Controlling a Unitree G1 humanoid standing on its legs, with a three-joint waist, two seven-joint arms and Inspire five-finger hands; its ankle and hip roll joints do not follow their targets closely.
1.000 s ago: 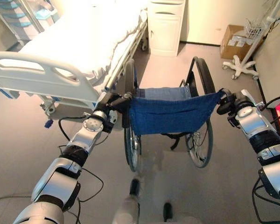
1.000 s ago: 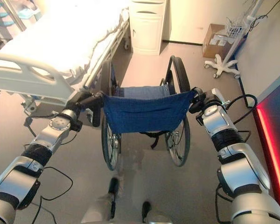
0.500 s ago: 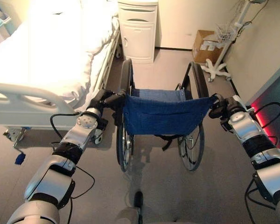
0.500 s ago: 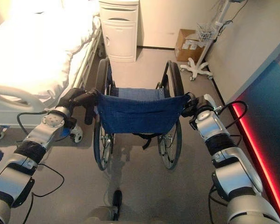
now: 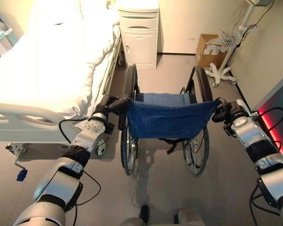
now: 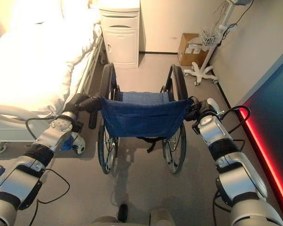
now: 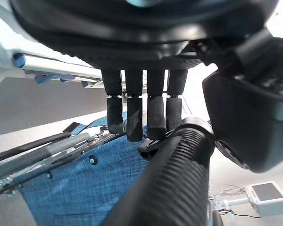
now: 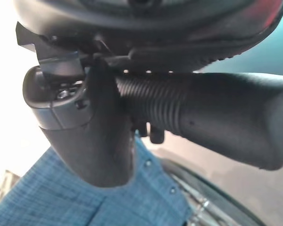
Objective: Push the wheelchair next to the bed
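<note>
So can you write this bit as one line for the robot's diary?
left hand: shut on wheelchair handle | right hand: shut on handle | wheelchair: beside bed

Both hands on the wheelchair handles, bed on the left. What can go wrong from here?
1. The left hand and the wheelchair already sit close to the bed rail; drifting left could probably jam the hand or wheel against it.
2. The cabinet stands straight ahead, so a long push may hit it.
3. The right hand grips its handle near the backrest and might slip.

Blue woven cloth wheelchair point(image 5: 167, 120) back, ribbed matt rubber handle point(image 7: 165, 188)
</note>
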